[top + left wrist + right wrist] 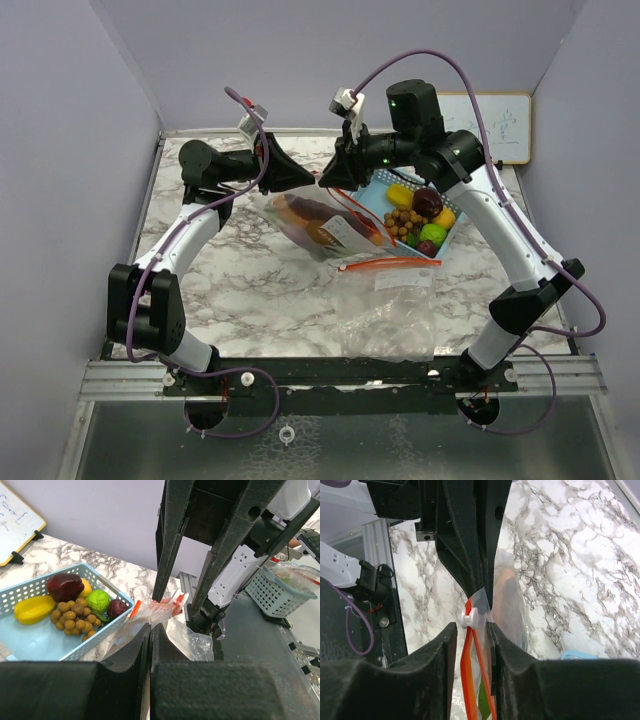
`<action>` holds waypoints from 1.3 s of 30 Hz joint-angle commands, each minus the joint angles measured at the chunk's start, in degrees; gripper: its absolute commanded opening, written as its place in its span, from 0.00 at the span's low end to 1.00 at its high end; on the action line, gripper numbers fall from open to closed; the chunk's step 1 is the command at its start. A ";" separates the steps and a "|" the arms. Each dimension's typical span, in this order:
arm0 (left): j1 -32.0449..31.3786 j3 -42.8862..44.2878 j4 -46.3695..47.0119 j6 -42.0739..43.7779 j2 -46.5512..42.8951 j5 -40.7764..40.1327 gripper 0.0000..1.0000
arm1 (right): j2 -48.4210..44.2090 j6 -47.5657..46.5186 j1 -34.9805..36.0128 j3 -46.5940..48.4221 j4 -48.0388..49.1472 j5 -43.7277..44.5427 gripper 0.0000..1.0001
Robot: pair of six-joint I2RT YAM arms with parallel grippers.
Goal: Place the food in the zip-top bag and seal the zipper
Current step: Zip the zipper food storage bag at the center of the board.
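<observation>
The left pincer (150, 632) was pressed together on a fold of the zip-top bag (325, 228), holding that end of it up over the middle of the counter (250, 290), toward the far edge. The bag was clear plastic, sagging and creased, and some of the food (312, 222) sat inside it as orange and brown shapes showing through the film. Along its mouth ran an orange-red zipper track (475, 670) with a small white slider (469, 617). The right pincer (472, 626) met the bag from the other side, its fingers a little apart with the track running between them and the slider at their tips.

Just right of the bag, near the far right corner, a blue mesh basket (100, 632) held the remaining pieces: a long yellow fruit (34, 609), a glossy dark purple fruit (65, 586), a knobbly brown grape bunch (75, 620), a round lime-green fruit (98, 600) and a small dark red fruit (117, 607), all packed close together. A whiteboard (505, 125) leaned against the back wall beyond it.
</observation>
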 commanded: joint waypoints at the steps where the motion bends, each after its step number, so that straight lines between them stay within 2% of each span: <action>1: 0.59 1.71 0.58 0.69 -0.67 -3.14 0.00 | -1.93 -0.23 0.12 -0.60 3.65 1.59 0.35; 11: 0.70 1.13 0.70 0.56 -0.89 -3.41 0.00 | 0.34 2.02 0.12 -0.34 7.03 -1.46 0.36; 17: 0.83 1.60 2.02 -0.72 -0.77 -3.65 0.00 | 0.38 1.35 0.16 -1.42 5.88 -1.43 0.16; 19: 1.00 1.69 5.14 -3.11 -0.38 -3.76 0.00 | 0.20 0.95 0.16 -2.09 5.52 -0.20 0.07; 21: 1.26 1.84 8.32 -5.73 0.13 -3.89 0.00 | 0.01 0.73 0.16 -2.43 4.96 1.41 0.03; 29: 5.49 0.57 12.19 -9.65 0.19 -6.84 0.00 | -3.20 -1.18 0.16 -5.72 4.17 10.38 0.02; 39: 8.38 0.23 12.54 -10.73 -0.51 -8.43 0.00 | -6.17 -3.60 -0.02 -12.43 3.51 22.46 0.02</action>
